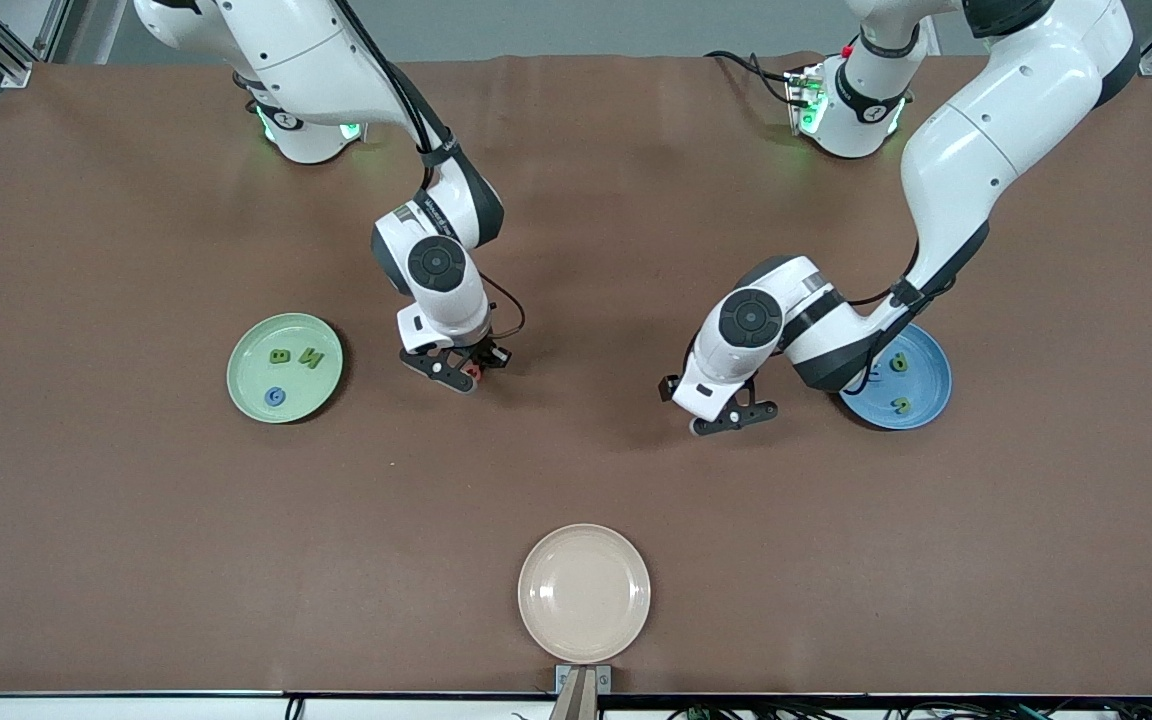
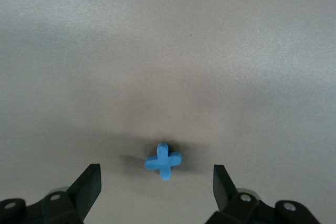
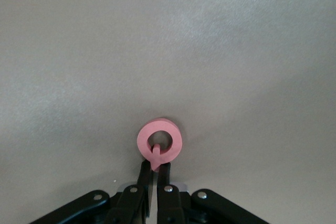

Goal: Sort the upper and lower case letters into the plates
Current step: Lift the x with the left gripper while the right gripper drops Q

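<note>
My right gripper (image 1: 458,374) is shut on the pink-red Q (image 3: 159,141), pinching its tail, low over the bare table between the pale green plate (image 1: 248,345) and the table's middle; a bit of the Q shows in the front view (image 1: 473,372). That plate holds the green B (image 1: 280,356), green N (image 1: 311,357) and blue G (image 1: 275,397). My left gripper (image 2: 156,182) is open just above the table with the blue x (image 2: 163,161) lying flat near its fingertips. It also shows in the front view (image 1: 731,415), beside the bright blue plate (image 1: 928,385), which holds two green letters (image 1: 898,364). The blue m is hidden.
A cream-beige plate (image 1: 584,592) lies at the table edge nearest the front camera, in the middle. The left arm's forearm (image 1: 816,340) hangs over part of the blue plate. Brown table (image 1: 576,480) lies between the plates.
</note>
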